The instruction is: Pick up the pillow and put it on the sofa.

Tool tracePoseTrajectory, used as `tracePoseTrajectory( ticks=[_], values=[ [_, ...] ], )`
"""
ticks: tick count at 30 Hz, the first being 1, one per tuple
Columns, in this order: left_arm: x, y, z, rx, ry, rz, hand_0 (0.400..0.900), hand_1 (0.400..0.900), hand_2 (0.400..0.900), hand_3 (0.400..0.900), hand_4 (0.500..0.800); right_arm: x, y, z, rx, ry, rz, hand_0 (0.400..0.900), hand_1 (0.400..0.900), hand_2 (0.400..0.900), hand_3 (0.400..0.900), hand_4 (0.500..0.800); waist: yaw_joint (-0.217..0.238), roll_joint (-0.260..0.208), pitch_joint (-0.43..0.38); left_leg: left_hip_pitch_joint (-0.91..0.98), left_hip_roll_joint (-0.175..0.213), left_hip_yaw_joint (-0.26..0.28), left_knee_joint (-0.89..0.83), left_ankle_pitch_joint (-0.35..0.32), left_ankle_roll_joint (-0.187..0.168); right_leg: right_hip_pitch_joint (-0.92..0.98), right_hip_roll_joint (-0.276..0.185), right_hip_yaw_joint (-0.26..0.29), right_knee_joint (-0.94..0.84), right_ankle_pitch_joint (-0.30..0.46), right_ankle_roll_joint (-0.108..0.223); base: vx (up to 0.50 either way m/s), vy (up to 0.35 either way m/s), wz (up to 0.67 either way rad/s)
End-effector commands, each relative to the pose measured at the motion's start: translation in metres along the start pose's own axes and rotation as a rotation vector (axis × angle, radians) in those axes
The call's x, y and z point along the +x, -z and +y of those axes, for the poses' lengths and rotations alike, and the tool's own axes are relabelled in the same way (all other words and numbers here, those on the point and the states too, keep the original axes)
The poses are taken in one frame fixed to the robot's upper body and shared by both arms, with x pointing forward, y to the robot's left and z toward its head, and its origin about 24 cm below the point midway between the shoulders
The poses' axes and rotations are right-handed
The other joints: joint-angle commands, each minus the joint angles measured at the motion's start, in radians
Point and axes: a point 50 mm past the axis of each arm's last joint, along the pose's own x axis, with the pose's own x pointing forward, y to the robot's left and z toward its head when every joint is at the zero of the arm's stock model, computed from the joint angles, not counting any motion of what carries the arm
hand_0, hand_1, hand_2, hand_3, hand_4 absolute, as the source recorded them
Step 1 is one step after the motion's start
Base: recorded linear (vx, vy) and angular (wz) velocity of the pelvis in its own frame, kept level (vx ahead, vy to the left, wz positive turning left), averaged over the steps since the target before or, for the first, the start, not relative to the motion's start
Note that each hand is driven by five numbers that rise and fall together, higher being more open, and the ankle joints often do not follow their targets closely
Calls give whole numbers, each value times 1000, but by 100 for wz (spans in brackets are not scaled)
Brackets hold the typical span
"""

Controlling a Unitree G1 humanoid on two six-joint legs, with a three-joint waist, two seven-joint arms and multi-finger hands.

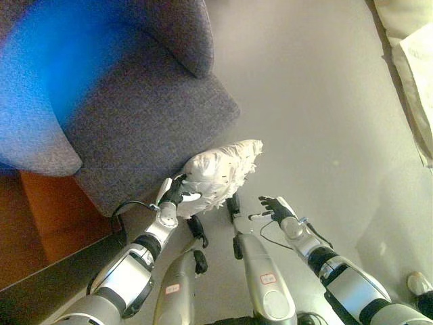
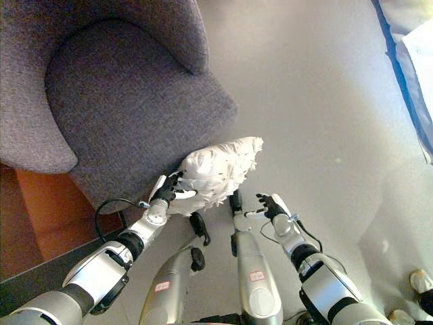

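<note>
now, looking down on a grey upholstered sofa (image 2: 128,101) filling the upper left, rounded armrest curving over the seat cushion. right at the sofa's front lower corner, a white ruffled pillow (image 1: 220,172), one end pressed against the grey fabric, the other end sticking out over the pale grey floor (image 1: 311,101). not on the seat, just at the base of the front edge, seemingly not yet lifted off the floor, though hard to say for sure.

left hand (image 1: 177,193) in from the lower left, dark fingers (image 2: 168,191) spread against the pillow's near lower end, not yet gripping the white fabric. white tips partly buried in the ruffles.

right hand (image 2: 270,205) in from the lower right, just beside the pillow but apart from it, touching nothing. fingers spread and relaxed, palm turned toward the pillow, a clear gap of floor between.

off to the left under the sofa, a strip of orange-brown flooring (image 1: 47,217) meeting the grey. far upper right, the edge of a pale cream cloth (image 1: 416,61), well apart from everything. bottom right corner, a light-coloured shoe (image 1: 419,283) just showing.
</note>
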Motion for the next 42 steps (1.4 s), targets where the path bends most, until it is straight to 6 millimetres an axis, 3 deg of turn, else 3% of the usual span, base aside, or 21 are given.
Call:
tracePoseTrajectory(
  ticks=[1,10,11,12,13,14,20,30,42],
  values=[
    [11,-22,29,-34,-119,-39,900,900,900,900,800,3,-31,-9,11,36,-105,900,900,900,900,800,-12,-15,11,-126,73,-57,127,6,-93,-77,-50,32,136,-104,116,-36,-36,-2],
    [16,-44,43,-31,-178,-85,900,900,900,900,800,2,-51,-12,22,48,-181,900,900,900,900,800,-27,-36,11,-230,80,-61,156,16,-102,-172,-45,24,149,-83,120,-19,-34,-1],
    [17,-47,45,-31,-189,-92,843,843,843,843,766,2,-53,-13,24,49,-190,900,900,900,900,800,-30,-39,11,-243,81,-61,161,16,-103,-183,-46,22,151,-81,120,-45,-37,2],
    [18,-51,47,-31,-197,-97,682,682,682,682,669,1,-56,-13,24,50,-198,900,900,900,900,800,-33,-41,11,-254,82,-63,167,16,-104,-193,-46,22,153,-79,121,-53,-33,2],
    [18,-55,49,-29,-202,-102,449,449,449,449,529,1,-58,-14,26,52,-208,900,900,900,900,800,-35,-44,11,-268,82,-64,174,15,-104,-204,-46,20,156,-78,121,-44,-34,2],
    [19,-58,51,-25,-211,-111,400,400,400,400,500,1,-61,-15,28,53,-216,900,900,900,900,800,-37,-46,11,-280,82,-66,181,15,-104,-215,-46,19,158,-75,121,-50,-33,2],
    [21,-76,62,-17,-262,-148,400,400,400,400,500,-1,-69,-16,39,52,-246,900,900,900,900,800,-50,-59,11,-319,82,-74,198,10,-105,-250,-46,15,160,-62,122,-31,-31,1],
    [22,-80,67,-10,-266,-157,400,400,400,400,500,-1,-67,-17,48,52,-251,900,900,900,900,800,-54,-58,11,-308,85,-79,180,18,-112,-248,-51,9,153,-56,123,-7,-1,2],
    [20,-71,59,-24,-228,-168,400,400,400,400,500,0,-44,-10,57,43,-162,900,900,900,900,800,-37,-42,11,-209,84,-85,139,19,-113,-161,-61,1,144,-81,120,6,11,1]
  ],
)
